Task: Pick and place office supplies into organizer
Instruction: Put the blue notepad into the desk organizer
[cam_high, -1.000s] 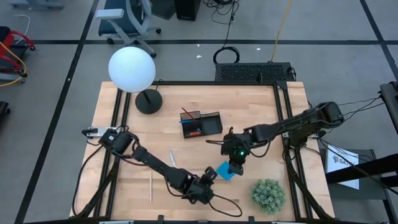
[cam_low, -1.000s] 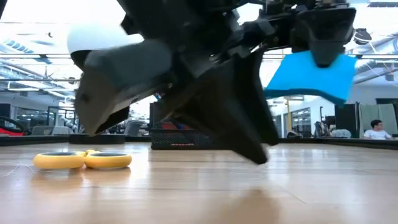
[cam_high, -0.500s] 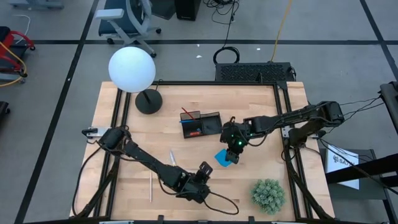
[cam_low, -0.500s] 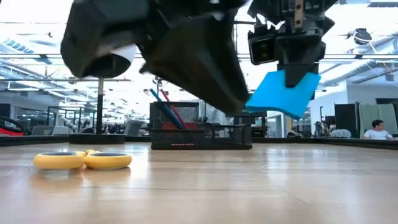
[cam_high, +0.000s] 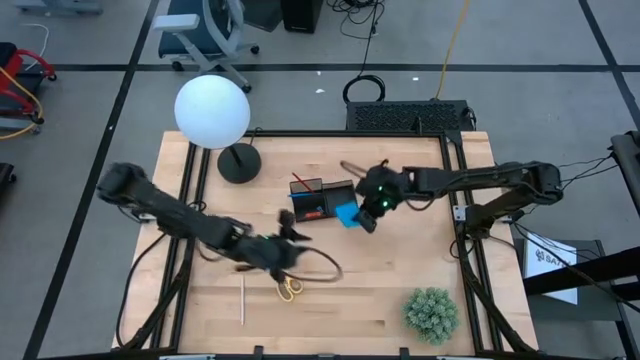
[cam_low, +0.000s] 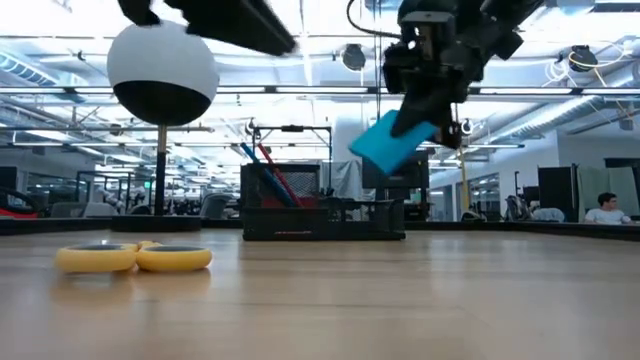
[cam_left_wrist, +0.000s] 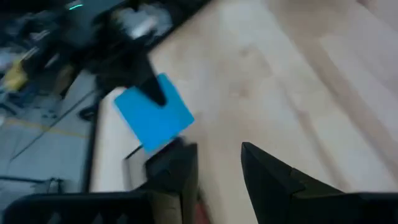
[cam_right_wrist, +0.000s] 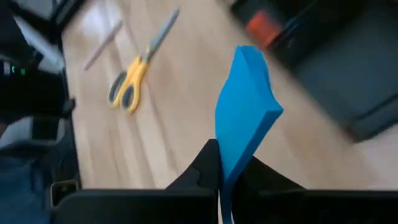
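Left of the organizer (cam_high: 324, 200), my left gripper (cam_high: 288, 232) hangs over the bare wood with its fingers parted and nothing between them. Yellow-handled scissors (cam_high: 289, 289) lie on the table below it, nearer my side. At the organizer's right end my right gripper (cam_high: 362, 215) is clamped on the blue square notepad (cam_high: 347, 213), held tilted in the air. I can read no writing anywhere.

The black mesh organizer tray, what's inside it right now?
The black mesh organizer tray holds a red pen and a blue pen standing slanted, plus a small red item. The mesh walls hide the compartment floors in the low view.
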